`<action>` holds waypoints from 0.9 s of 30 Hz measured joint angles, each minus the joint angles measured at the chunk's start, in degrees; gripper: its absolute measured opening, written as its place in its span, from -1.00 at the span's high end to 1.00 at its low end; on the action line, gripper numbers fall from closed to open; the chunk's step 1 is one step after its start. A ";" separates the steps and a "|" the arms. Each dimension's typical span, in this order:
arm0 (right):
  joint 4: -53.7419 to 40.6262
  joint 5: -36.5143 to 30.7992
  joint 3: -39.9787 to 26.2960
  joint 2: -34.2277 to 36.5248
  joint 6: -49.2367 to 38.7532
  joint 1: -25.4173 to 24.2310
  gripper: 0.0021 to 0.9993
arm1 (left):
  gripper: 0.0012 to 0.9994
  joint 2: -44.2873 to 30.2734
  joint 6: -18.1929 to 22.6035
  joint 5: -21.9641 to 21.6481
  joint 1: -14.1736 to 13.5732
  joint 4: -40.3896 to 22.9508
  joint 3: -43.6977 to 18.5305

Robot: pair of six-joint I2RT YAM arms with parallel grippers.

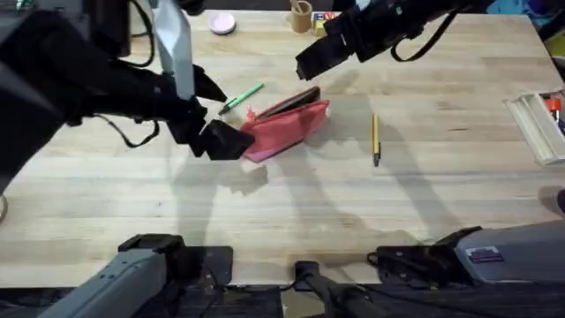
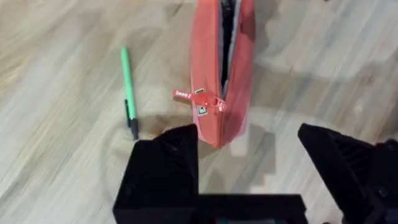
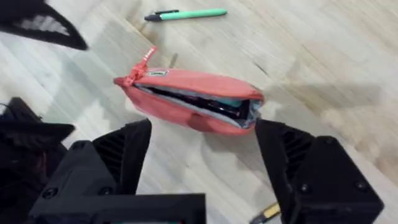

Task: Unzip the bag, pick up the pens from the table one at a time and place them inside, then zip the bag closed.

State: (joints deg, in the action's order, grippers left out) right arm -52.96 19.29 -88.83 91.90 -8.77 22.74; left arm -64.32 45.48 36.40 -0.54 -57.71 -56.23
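Bag: the coral-pink bag [image 1: 287, 126] lies a little left of the middle of the overhead frame, on the counter [image 1: 291, 212]. Its zipper is open along most of the top edge, and a dark lining shows through the gap. The red zipper pull [image 2: 198, 96] sits at the end nearest the left claw.
Green pen: the light green pen [image 1: 241, 98] lies on the counter just up and left of the bag in the overhead frame, close to it but apart. Its dark tip points toward the left arm.
Yellow pen: the yellow pen [image 1: 375, 139] lies to the right of the bag, well apart from it, dark tip toward the bottom of the frame.
Left claw: the left claw [image 1: 214, 113] sits at the bag's left end in the overhead frame. Its fingers are spread and grasp nothing; in the left wrist view one finger [image 2: 165, 165] stands just beside the bag's closed end and the other is off to the far side.
Right claw: the right claw [image 1: 309, 66] hangs above and behind the bag, in the upper middle of the overhead frame. Its fingers are spread wide and hold nothing; in the right wrist view the bag lies between and beyond them, untouched.
Other things: a clear plastic case [image 1: 538, 124] with something red in it lies at the right edge of the overhead frame. A pink round object [image 1: 222, 23] and a small wooden cup [image 1: 302, 16] stand along the top edge.
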 joint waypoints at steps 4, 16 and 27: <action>-1.17 -0.99 -2.26 0.00 -2.32 0.31 -0.99 | -0.99 4.80 -4.27 -1.57 0.00 -0.20 0.00; -3.91 -4.15 -7.29 -0.02 -8.69 1.91 -0.99 | -0.99 12.75 -9.09 -4.62 0.00 -4.96 0.00; 1.52 -4.73 -7.77 0.00 -34.01 6.73 -0.99 | -0.99 12.62 -9.51 -4.74 0.00 -4.98 0.00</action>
State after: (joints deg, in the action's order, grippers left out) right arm -51.44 14.57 -96.60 91.90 -42.78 29.47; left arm -51.70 35.97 31.66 -0.54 -62.70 -56.23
